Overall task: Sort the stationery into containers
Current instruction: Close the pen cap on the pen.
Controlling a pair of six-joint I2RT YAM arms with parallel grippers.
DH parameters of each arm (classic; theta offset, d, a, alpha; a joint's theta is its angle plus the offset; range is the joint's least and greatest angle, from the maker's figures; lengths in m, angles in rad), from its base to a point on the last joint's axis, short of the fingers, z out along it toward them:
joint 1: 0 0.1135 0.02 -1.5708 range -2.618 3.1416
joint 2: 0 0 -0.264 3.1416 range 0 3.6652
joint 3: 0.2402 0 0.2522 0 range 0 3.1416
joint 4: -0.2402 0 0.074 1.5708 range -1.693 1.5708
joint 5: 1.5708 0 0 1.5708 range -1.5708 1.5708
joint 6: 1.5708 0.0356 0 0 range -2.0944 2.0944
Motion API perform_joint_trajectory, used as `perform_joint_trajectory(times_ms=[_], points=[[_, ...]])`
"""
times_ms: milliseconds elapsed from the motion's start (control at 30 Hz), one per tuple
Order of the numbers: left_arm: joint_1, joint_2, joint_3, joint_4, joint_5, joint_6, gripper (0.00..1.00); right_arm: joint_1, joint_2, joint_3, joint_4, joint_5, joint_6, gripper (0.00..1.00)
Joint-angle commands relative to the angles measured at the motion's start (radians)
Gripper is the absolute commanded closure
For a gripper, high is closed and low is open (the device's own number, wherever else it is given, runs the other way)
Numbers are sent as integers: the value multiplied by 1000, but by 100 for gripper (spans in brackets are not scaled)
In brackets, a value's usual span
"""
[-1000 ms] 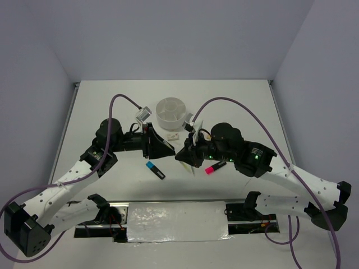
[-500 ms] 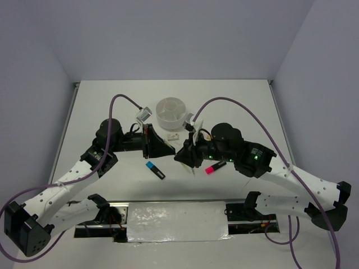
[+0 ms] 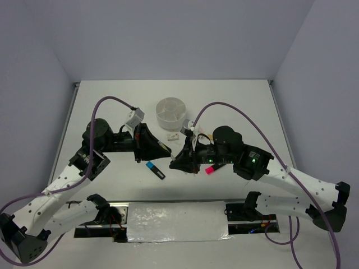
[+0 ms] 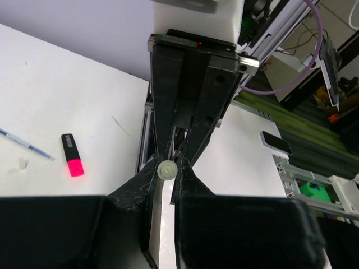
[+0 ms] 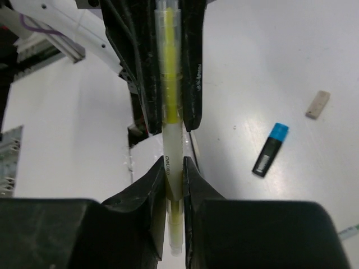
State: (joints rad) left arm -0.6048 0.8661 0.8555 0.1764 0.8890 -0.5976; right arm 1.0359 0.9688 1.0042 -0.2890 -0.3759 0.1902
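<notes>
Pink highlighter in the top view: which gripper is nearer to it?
Right. The right gripper sits just left of the pink highlighter; the left gripper is farther left, beyond it.

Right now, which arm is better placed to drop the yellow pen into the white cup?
Left, probably: the right hand and left hand both grip the yellow pen, but the left sits slightly nearer the white cup.

White table (image 3: 247, 101) inside plain pale grey-lilac walls (image 3: 168, 33) — back, left and right — under even light

L tool (image 4: 166, 171), R tool (image 5: 174, 169) clamped (arms angled inward).
</notes>
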Motion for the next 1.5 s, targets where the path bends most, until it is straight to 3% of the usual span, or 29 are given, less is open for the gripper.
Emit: perform_joint_trajectory(times_ms=[0, 133, 167, 233, 367, 500, 667, 700, 733, 1200, 1467], points=[[-15, 4, 53, 3, 44, 64, 100, 6, 8, 1, 109, -32, 23, 100], [-24, 17, 77, -40, 15, 84, 89, 6, 34, -4, 174, -55, 35, 100], [-26, 20, 88, -49, 8, 90, 77, 6, 39, -16, 191, -58, 44, 100], [-29, 21, 99, -67, -13, 96, 66, 6, 44, -24, 226, -55, 54, 100], [-29, 10, 125, -112, -84, 110, 34, 7, 39, -47, 261, -31, 71, 100], [-30, 1, 123, -103, -119, 93, 25, 6, 38, -42, 248, -5, 74, 100], [-29, -22, 151, -167, -275, 107, 16, 7, 19, -55, 251, 48, 87, 100], [-29, -24, 157, -173, -297, 111, 6, 6, 16, -58, 255, 51, 89, 100], [-29, -30, 169, -213, -336, 113, 3, 6, 8, -61, 255, 57, 92, 100], [-29, -67, 174, -172, -414, 70, 1, 6, -16, -78, 231, 135, 100, 100], [-29, -53, 136, -88, -377, 32, 20, 6, -10, -67, 237, 109, 100, 100]])
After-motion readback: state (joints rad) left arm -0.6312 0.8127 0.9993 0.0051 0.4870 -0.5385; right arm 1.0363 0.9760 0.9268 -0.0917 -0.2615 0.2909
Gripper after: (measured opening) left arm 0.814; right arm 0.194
